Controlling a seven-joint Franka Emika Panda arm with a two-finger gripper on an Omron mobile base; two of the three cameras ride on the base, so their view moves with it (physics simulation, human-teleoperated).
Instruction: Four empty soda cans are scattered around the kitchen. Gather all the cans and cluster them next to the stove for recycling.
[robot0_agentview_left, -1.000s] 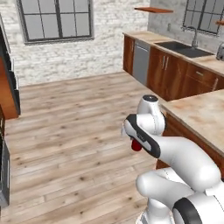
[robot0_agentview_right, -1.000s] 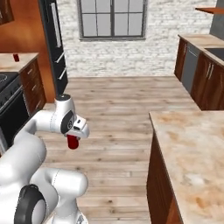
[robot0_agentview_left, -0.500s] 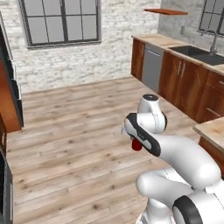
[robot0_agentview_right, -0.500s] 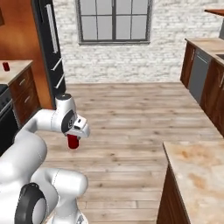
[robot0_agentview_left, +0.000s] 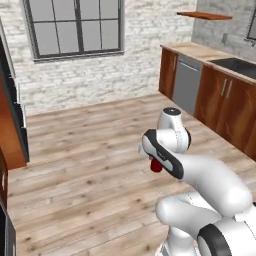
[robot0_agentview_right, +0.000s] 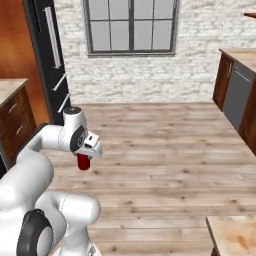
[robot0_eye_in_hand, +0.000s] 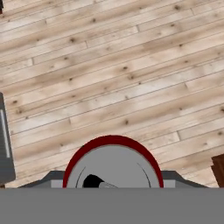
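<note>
The gripper (robot0_agentview_right: 84, 156) holds a red soda can (robot0_agentview_right: 83, 162) high above the wood plank floor (robot0_agentview_right: 165, 155), its jaws closed on the can's sides. In the right base view the can hangs as a small dark-red cylinder just below the white hand, its lower end free in the air. From the left base view, the same red can (robot0_agentview_left: 156, 166) is half hidden behind the dark band of the wrist, so only a rounded red patch shows beneath the gripper (robot0_agentview_left: 154, 161).

The hand view gives what neither base view does: the can's top (robot0_eye_in_hand: 113, 168) from straight above, a flat silvery-grey disc with a dark drinking opening and a small tab, edged by a thin dark-red rim. On either side of the disc the two dark fingertips (robot0_eye_in_hand: 48, 179) sit against the can. Beyond it, the floor runs in pale, knotted boards set diagonally across the view.

The base views alone give the room around the hand. Ahead of the hand stands a whitewashed brick wall (robot0_agentview_right: 200, 60) with a dark-framed grid window (robot0_agentview_right: 131, 26). To the hand's right, the left base view shows brown wooden cabinets (robot0_agentview_left: 220, 102) under a light stone counter, a grey steel dishwasher front (robot0_agentview_left: 186, 85), a dark sink basin (robot0_agentview_left: 235, 65) and a wooden wall shelf (robot0_agentview_left: 205, 15). To its left, the right base view shows a tall black refrigerator (robot0_agentview_right: 47, 55) with long metal handles and a brown drawer cabinet (robot0_agentview_right: 15, 120).
</note>
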